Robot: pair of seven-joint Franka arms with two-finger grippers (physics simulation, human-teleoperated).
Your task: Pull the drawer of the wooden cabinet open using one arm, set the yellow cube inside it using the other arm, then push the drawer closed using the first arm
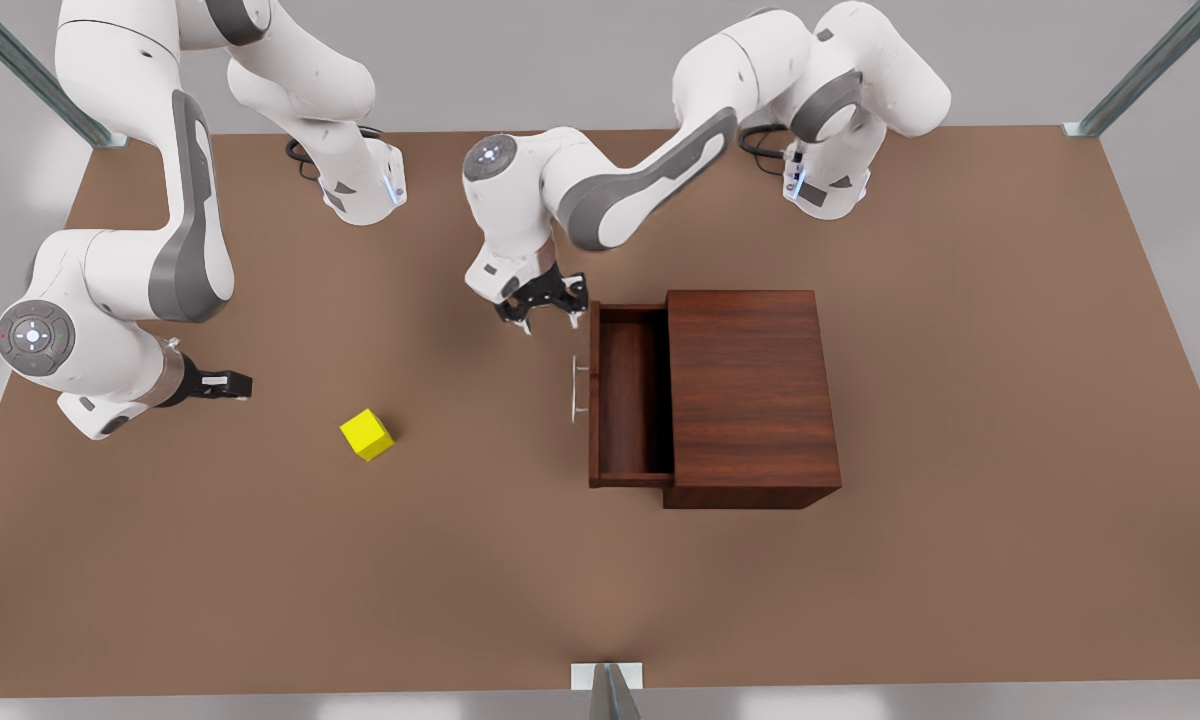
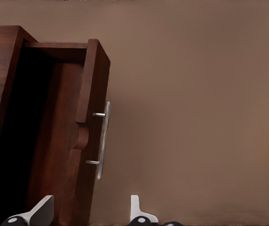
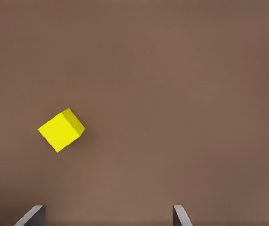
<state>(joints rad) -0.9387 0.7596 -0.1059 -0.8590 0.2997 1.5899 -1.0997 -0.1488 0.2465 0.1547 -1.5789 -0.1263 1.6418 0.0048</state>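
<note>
Brown tabletop [image 1: 860,600] carries all items of the task. Largest of them is the wooden cabinet [image 1: 752,398], standing toward the front view's right. Its drawer [image 1: 628,396] is pulled out toward the front view's left, interior exposed and empty, with the silver bar handle [image 1: 577,388] on its front panel.

Left hand [image 1: 543,304] hangs just beside the far corner of the drawer front, clear of the handle, fingers apart and holding nothing. Right hand [image 1: 228,384] sits low at the front view's left, well apart from the cabinet, fingers spread in its wrist view with nothing between them.

Smallest item: the yellow cube [image 1: 366,435] rests on the tabletop between the right hand and the drawer, nearer the hand, turned at an angle to the table edges.

Step status, as judged: opening appears complete; placement is not yet begun. Next move calls for the right hand to travel over the cube, rotate to match its angled faces, descend, and close. The left arm waits near the drawer for the closing push.
</note>
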